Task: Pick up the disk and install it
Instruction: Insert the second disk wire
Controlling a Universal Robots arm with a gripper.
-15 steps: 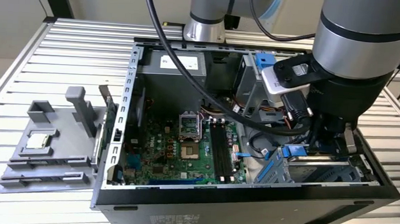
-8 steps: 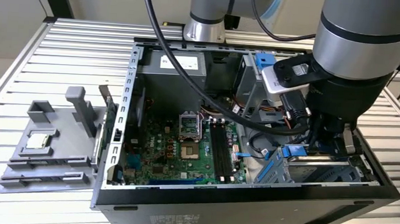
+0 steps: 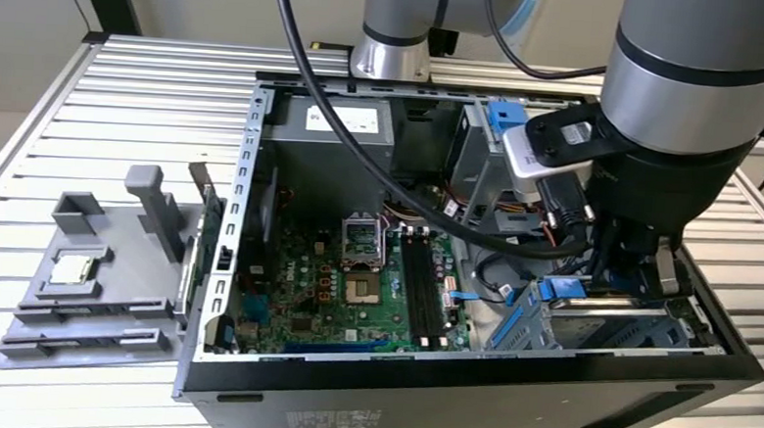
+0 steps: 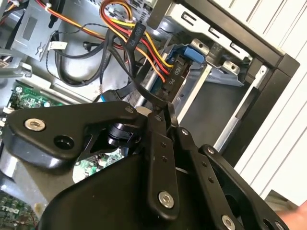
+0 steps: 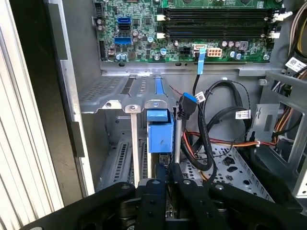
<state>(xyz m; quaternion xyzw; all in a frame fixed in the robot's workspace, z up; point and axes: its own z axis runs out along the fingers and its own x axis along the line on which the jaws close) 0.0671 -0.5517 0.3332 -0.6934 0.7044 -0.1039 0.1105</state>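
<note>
The disk (image 5: 159,130) stands edge-on in the drive cage (image 3: 625,330) at the front corner of the open computer case, on the exterior view's right. Its bright blue carrier (image 3: 564,287) shows between two metal rails, and the drive body is hidden. My gripper (image 5: 168,168) reaches down into the case right at the carrier's near end. Its black fingers (image 5: 175,173) are shut together and their tips lie against or just short of the blue plastic. In the second wrist view the gripper (image 4: 162,114) is also shut, with cables just beyond the tips.
Black cables (image 5: 206,120) and a bundle of coloured wires (image 4: 144,43) hang close beside the cage. The motherboard (image 3: 339,280) covers part of the case floor. A blue bracket (image 3: 505,117) sits in the upper bay. Outside the case a grey fixture (image 3: 103,288) holds a small silver chip (image 3: 72,268).
</note>
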